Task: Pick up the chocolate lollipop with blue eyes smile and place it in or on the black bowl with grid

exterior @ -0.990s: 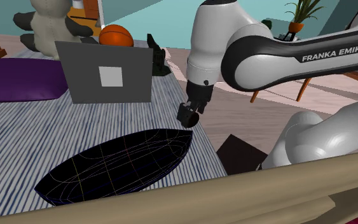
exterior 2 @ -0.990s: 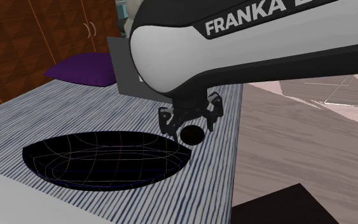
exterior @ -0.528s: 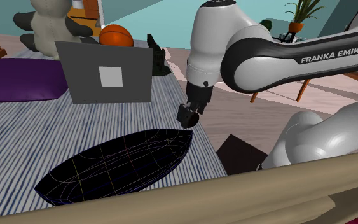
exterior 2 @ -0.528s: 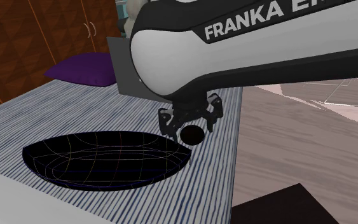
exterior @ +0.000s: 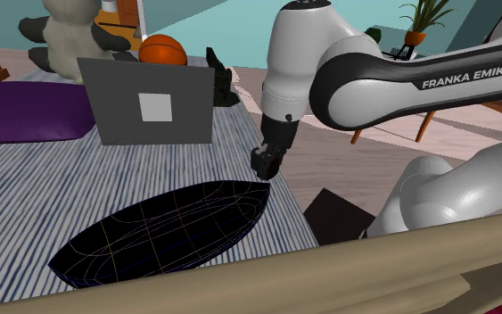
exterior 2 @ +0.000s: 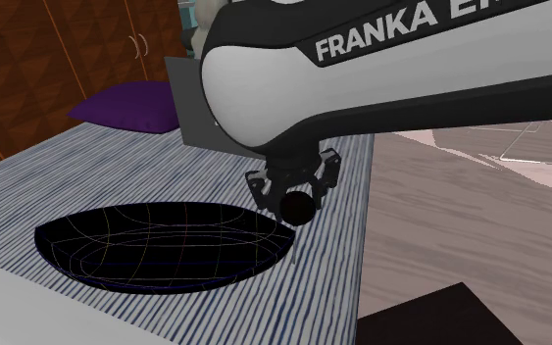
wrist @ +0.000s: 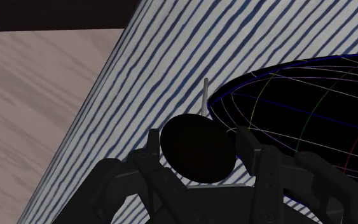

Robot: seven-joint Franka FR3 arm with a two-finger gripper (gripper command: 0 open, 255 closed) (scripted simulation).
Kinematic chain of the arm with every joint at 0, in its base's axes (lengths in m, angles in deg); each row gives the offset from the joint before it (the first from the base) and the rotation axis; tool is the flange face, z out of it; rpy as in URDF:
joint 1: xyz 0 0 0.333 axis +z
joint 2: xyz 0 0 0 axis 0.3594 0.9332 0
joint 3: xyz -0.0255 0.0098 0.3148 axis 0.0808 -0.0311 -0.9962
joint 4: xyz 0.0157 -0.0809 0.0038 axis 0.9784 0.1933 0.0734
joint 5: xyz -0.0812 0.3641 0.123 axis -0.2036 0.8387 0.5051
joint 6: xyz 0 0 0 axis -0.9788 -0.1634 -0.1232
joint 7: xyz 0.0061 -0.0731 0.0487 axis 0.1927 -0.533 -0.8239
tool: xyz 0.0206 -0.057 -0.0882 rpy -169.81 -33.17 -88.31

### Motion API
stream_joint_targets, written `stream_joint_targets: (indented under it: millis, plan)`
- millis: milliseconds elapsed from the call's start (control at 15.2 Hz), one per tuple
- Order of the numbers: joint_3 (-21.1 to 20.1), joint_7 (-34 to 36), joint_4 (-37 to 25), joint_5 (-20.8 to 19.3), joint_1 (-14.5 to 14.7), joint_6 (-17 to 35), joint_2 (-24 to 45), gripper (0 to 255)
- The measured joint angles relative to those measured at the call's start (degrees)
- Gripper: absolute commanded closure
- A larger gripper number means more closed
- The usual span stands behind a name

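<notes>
Dark, almost black, the round lollipop is pinched between the two fingers of the gripper, which hangs in the air just beside the pointed end of the black bowl. The lollipop's thin grey stick points down toward the striped cloth by the bowl's rim, and no face markings can be made out. The pickup isn't done yet. What appears left is lifting the lollipop, carrying it over the bowl's hollow and letting go.

Dark lollipop, blk bowl w/ coloured grid, blue-striped surface
</notes>
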Motion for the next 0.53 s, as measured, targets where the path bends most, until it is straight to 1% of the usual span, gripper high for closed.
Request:
stream_joint_targets:
  millis: [198, 528]
  plan:
    - [0.09, -0.05, -0.31, -0.03, -0.01, -0.40, -0.09, 255]
    - [0.71, -0.37, -3.19, -0.28, -0.08, -3.92, -0.76, 255]
